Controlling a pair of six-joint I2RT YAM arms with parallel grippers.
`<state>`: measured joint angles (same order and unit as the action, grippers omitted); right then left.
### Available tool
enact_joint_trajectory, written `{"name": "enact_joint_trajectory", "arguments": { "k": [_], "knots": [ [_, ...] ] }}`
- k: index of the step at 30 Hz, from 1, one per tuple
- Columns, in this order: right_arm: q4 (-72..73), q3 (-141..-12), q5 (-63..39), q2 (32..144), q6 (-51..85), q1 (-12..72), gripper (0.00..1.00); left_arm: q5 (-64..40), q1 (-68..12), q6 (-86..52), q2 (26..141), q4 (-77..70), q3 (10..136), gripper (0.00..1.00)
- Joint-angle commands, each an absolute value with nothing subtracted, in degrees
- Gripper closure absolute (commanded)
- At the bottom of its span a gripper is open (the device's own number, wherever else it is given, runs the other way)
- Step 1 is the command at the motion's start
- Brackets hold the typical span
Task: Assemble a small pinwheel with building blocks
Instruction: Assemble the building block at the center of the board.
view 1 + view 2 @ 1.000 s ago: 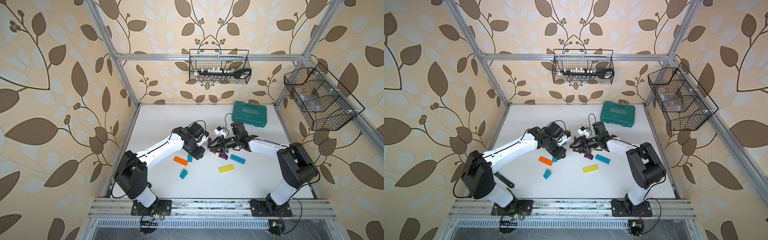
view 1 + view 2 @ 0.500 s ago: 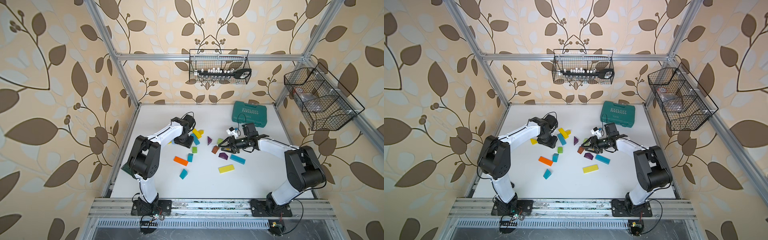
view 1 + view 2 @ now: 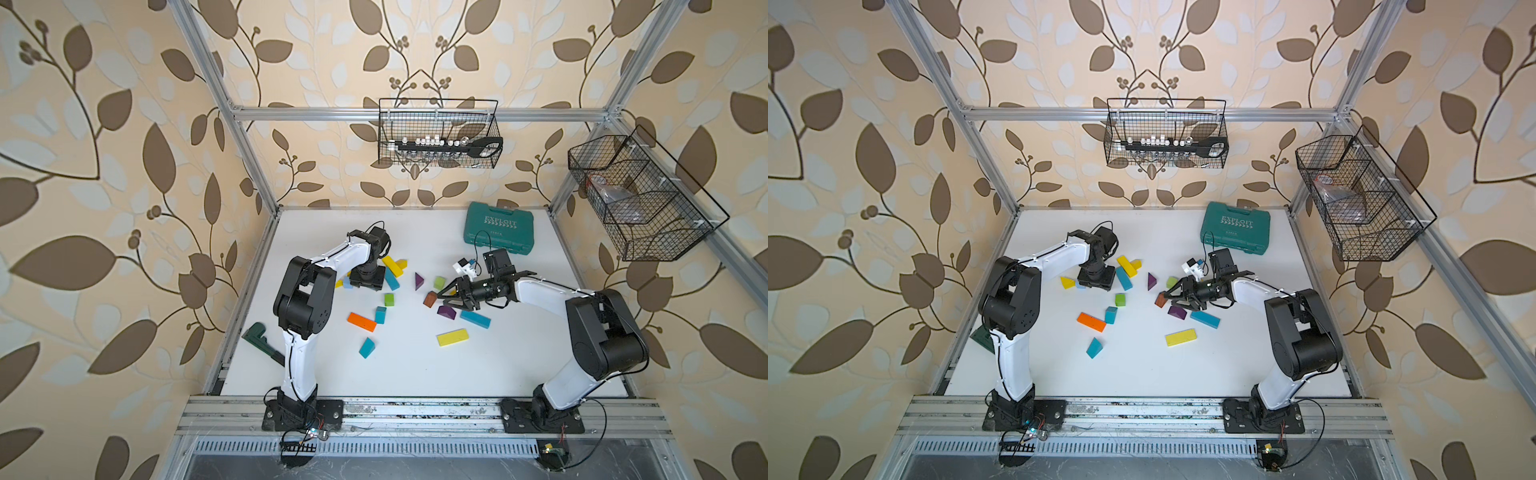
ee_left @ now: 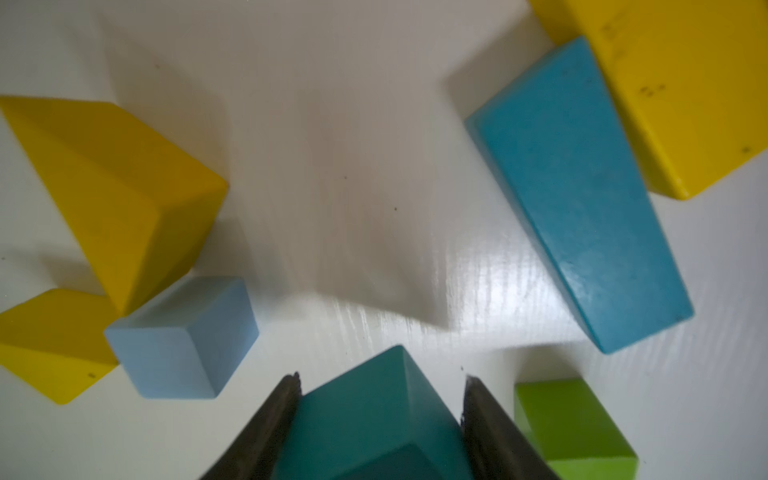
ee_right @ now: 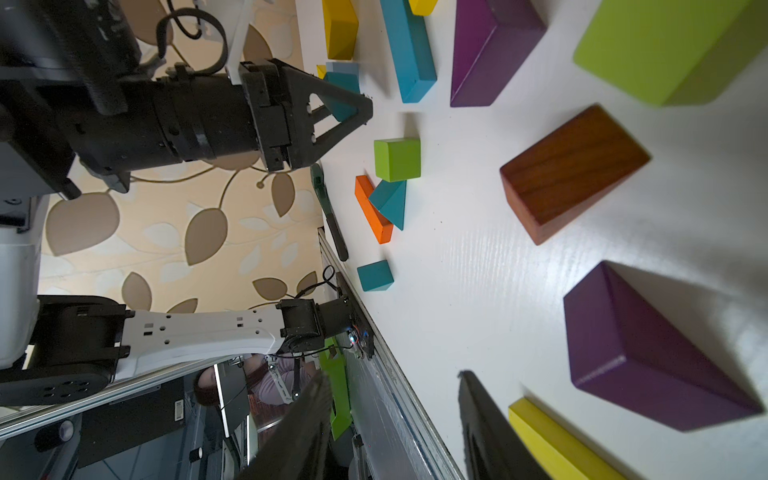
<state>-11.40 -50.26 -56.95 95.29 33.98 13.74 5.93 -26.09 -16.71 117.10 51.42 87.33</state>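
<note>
Left gripper (image 4: 380,399) is pinching a dark teal matte wedge block (image 4: 374,424) between its two black fingers, way down low at the glossy white tabletop (image 4: 353,187). Can't tell if the block is actually touching the surface. Crowding around it: a pale-blue cube (image 4: 183,336) is leaning up against a yellow wedge (image 4: 120,195), a long teal bar (image 4: 582,195) is lying alongside a big yellow bar (image 4: 673,83), and a lime-green cube (image 4: 573,428) is sitting just beside one finger.

Right gripper (image 5: 395,374) is hanging low over the table with its jaws partway apart and nothing in between. A brown wood-grain block (image 5: 573,174) and a purple wedge (image 5: 648,349) are lying just ahead of it, clear of the fingers.

In both top views the other blocks are lying scattered mid-table: an orange bar (image 3: 362,322) is touching a small teal block (image 3: 380,314), a lone teal wedge (image 3: 366,347) is sitting nearer the front, and a second yellow bar (image 3: 452,337) is over on the right arm's side. A teal plastic case lettered EXPLOIT (image 3: 497,227) is sitting at the back.
</note>
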Motion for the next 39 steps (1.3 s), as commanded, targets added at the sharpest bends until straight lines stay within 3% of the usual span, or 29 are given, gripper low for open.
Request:
{"name": "enact_joint_trajectory", "arguments": {
  "k": [1,6,18,33,39],
  "knots": [
    [-12.2,-49.8,-57.0,96.0,32.5,13.5,0.50,6.5,-26.0,-20.4,117.7,52.6,88.4,0.59],
    [-12.4,-49.8,-56.9,96.3,32.1,13.3,0.49,7.7,-25.9,-21.4,118.5,52.8,88.6,0.44],
    [-13.1,-49.4,-56.8,95.1,31.6,13.2,0.49,7.7,-25.8,-21.7,119.6,54.1,89.9,0.29],
    [-13.2,-48.8,-56.5,94.6,31.4,13.2,0.49,8.2,-26.3,-27.8,111.1,58.7,87.6,0.29],
    [-12.4,-48.2,-56.5,94.9,31.6,13.2,0.48,5.6,-27.7,-35.1,105.8,55.1,82.2,0.21]
  ]
}}
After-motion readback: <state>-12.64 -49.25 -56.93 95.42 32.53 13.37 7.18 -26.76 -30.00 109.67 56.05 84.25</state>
